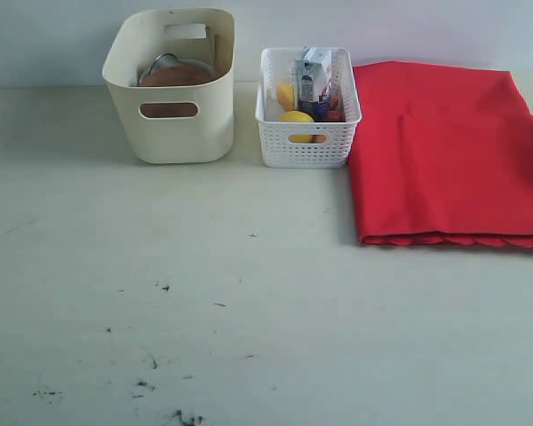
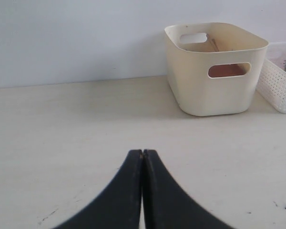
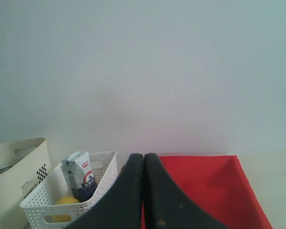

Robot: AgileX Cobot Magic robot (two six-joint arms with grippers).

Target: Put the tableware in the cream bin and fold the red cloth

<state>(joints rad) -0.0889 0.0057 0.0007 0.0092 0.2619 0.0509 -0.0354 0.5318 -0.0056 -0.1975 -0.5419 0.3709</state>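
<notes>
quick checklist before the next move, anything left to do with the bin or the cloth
1. Tableware in cream bin: brown plate and a steel rim show inside, the rest is hidden. Cannot tell.
2. Loose tableware on the table: none seen. Ok.
3. Folded red cloth: lies doubled, scalloped edge at the front. Ok.
4. Empty left gripper: shut, nothing held. Ok.
5. Empty right gripper: shut, nothing held. Ok.
</notes>
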